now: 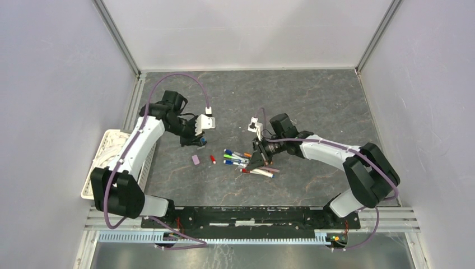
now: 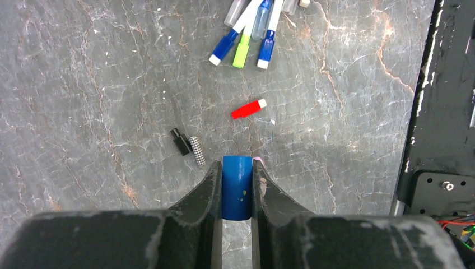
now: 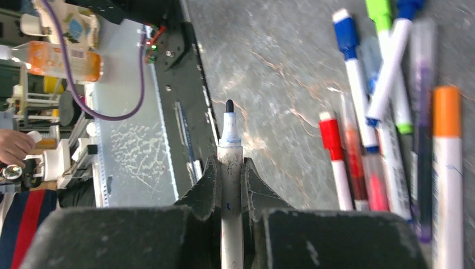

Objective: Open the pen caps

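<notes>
On tabletop (image 1: 313, 106), between the arms: heap of pens (image 1: 246, 162), coloured caps on several. Beside heap, toward left arm: loose red cap (image 2: 248, 109), lilac cap (image 1: 195, 159), black cap (image 2: 180, 141). Left claw (image 2: 237, 168) clamped on blue cap (image 2: 237, 193); right claw (image 3: 230, 165) clamped on white pen (image 3: 229, 129), dark tip bare, at heap's edge.

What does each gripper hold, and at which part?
The left gripper holds a blue cap by its sides. The right gripper holds an uncapped pen by its barrel, just below the tip.
</notes>
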Robot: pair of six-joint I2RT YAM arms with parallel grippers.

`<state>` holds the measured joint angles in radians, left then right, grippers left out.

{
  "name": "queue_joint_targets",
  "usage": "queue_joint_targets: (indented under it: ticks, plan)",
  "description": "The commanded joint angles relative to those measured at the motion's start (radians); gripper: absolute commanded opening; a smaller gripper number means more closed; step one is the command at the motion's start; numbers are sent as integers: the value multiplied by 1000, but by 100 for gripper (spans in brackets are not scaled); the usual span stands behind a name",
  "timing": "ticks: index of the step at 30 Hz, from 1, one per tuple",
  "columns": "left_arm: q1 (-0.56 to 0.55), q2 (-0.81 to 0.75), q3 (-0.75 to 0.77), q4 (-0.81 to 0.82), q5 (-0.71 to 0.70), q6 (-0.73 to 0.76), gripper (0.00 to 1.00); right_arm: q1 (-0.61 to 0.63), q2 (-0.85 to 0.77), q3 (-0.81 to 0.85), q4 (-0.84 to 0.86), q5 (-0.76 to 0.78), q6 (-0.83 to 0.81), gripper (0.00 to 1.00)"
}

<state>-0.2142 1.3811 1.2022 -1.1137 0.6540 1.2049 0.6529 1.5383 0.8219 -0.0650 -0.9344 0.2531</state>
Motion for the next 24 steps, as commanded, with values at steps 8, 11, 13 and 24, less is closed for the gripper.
queue_joint_targets:
  ticks: [8,11,13,24]
  plan:
    - [-5,63,-208,417,-45,-239,4,-243,-170,-2,-164,613,-74,0]
    - [-18,97,-253,534,-97,-300,5,-271,-207,-31,-136,805,-62,0]
    - [-23,112,-276,575,-123,-308,7,-281,-216,-43,-119,896,-59,0]
    - [-45,143,-325,628,-168,-343,32,-321,-167,-95,-24,1143,-54,0]
